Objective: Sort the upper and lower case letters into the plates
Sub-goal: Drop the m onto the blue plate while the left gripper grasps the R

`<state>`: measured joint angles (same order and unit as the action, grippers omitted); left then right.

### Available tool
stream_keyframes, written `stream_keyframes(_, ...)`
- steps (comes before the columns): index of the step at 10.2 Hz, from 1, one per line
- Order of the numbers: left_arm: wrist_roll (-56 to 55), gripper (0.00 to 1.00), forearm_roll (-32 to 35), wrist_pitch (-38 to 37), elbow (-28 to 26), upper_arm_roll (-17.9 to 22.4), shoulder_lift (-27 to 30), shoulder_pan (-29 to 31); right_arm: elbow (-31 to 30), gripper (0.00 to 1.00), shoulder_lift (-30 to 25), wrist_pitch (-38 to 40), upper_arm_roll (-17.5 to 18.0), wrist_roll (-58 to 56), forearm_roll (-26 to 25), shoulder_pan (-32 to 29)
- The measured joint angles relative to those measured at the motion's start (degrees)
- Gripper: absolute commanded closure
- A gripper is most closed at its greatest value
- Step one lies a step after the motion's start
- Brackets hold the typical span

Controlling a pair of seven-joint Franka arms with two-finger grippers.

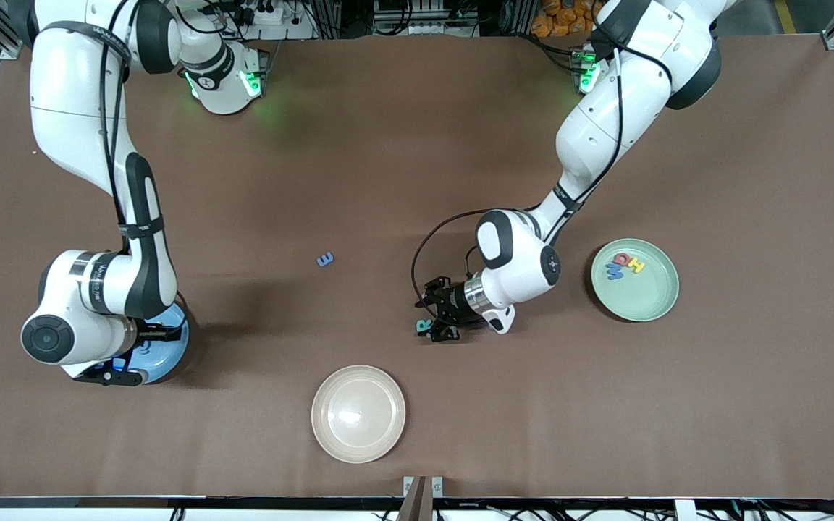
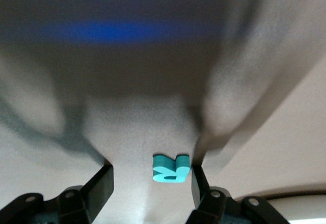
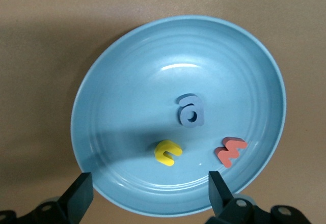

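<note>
Across the middle band of the front view, on the brown table point(image 1: 417, 145), stand the two sorting plates. The mint green plate point(image 1: 652, 300) sits toward the left arm's end and carries capitals. The blue plate point(image 3: 127, 81) sits toward the right arm's end, low in the frame, and carries small letters. A cream plate point(image 1: 358, 413) lies bare at the bottom centre.

The right gripper point(image 3: 150, 183) waits over the blue plate, its fingers spread wide and empty. The left gripper point(image 1: 437, 322), just below frame centre, is down at the table with its jaws parted around the teal R point(image 2: 171, 168) and not yet clamped.

The R lies flat and off-centre between the fingers: just beside one, perhaps touching it, with a clear gap to the other. Closing would likely nudge it sideways first. A blue E point(image 1: 325, 259) lies loose above the cream plate.
</note>
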<state>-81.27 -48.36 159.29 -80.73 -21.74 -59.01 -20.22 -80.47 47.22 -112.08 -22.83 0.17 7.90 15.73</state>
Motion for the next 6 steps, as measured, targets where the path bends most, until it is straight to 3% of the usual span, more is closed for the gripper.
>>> stream_keyframes(2, 2.09, 0.50, 0.03, -2.69, 0.30, 0.10, 0.00, 0.76, 0.00, 0.00, 0.00, 0.07, 0.00, 0.13, 0.00, 0.24)
stream_keyframes(6, 3.34, 0.69, 0.07, -4.08, 0.56, 0.12, 0.14, 1.44, 0.03, 0.00, 0.00, 0.07, -0.03, 0.20, 0.00, 0.28)
